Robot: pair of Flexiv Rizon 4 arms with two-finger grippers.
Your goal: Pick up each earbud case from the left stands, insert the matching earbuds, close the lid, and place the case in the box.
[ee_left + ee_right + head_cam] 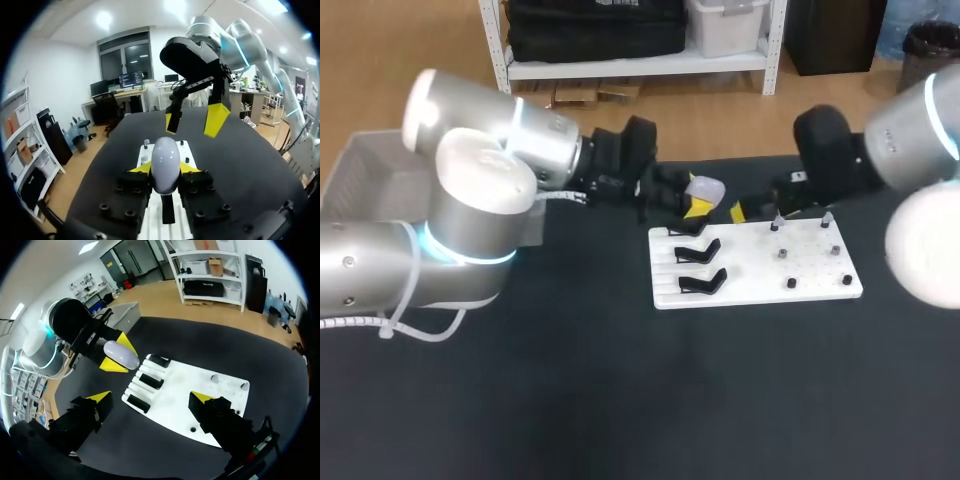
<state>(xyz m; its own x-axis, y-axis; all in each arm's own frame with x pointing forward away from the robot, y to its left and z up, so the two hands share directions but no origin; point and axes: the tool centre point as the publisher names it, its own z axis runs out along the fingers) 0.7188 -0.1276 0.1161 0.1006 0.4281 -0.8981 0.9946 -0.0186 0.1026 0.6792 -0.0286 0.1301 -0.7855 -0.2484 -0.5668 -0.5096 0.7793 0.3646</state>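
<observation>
3 stands via rt wrist, 2 clear overhead, left claw clamps case

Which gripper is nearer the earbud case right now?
Left. The left gripper is shut on the earbud case, a finger on each side; the right gripper hangs open just ahead of it, not touching.
</observation>
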